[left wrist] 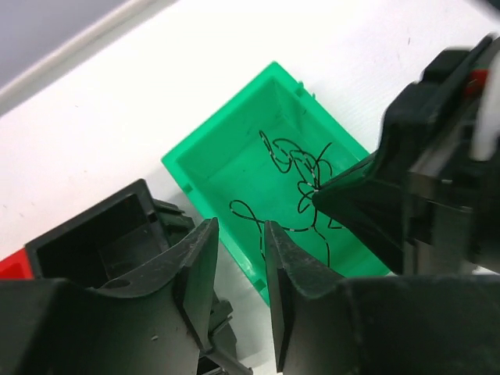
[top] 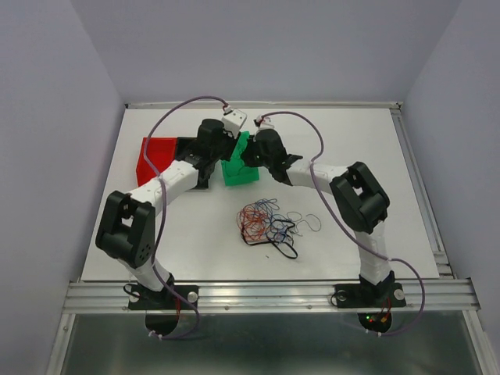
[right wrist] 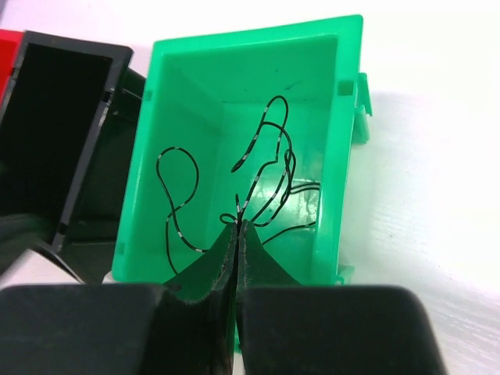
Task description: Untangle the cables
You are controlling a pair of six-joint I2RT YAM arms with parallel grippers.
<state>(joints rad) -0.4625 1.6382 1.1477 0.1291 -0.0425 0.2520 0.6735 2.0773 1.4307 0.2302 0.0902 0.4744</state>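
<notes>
A black cable (right wrist: 277, 156) with white marks lies looped inside the green bin (right wrist: 250, 37). My right gripper (right wrist: 238, 226) is shut on a strand of it, its tips low inside the bin. In the left wrist view the same black cable (left wrist: 301, 168) shows in the green bin (left wrist: 219, 113). My left gripper (left wrist: 240, 226) hovers over the bin's near rim, open, with nothing between its fingers. A tangle of red, blue and black cables (top: 262, 220) lies on the table in front of the green bin (top: 234, 173).
A black bin (top: 187, 148) stands left of the green one, and a red bin (top: 156, 156) left of that. The black bin (right wrist: 47, 133) sits close beside the green wall. Both arms crowd together above the bins. White table (top: 351, 141) extends to the right.
</notes>
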